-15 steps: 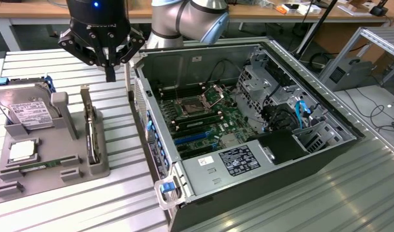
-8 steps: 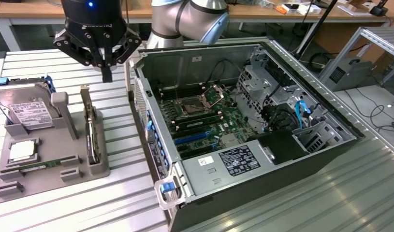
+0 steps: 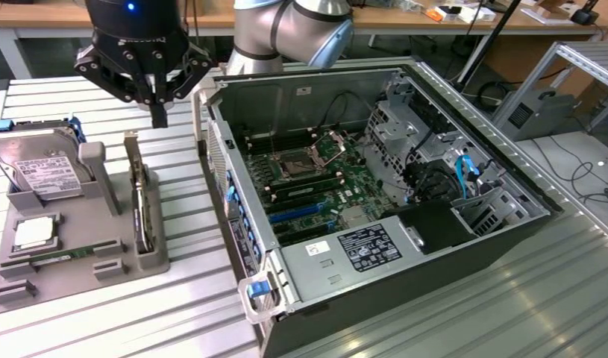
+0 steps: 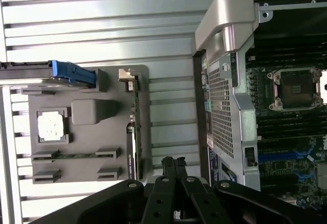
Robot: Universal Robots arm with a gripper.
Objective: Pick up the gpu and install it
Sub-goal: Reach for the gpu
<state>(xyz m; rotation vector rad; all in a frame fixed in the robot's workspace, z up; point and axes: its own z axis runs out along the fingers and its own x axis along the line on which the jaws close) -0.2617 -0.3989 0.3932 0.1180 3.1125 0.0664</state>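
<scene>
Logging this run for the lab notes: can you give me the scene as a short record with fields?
gripper: shut, empty, in the air near the graphics card
graphics card: on edge in the grey holder, not yet picked up
hard drive: in holder
computer case: open, motherboard exposed

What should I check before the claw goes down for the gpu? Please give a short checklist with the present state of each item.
1. The gpu stands on edge in the gray holder: ok.
2. The claw carries nothing: ok.
3. Claw open for the card: not ok, it is shut.
4. Claw lined up over the gpu: cannot tell; it hovers near the card.
5. Computer case open, motherboard exposed: ok.
6. Blue slots free of cards: ok.
</scene>
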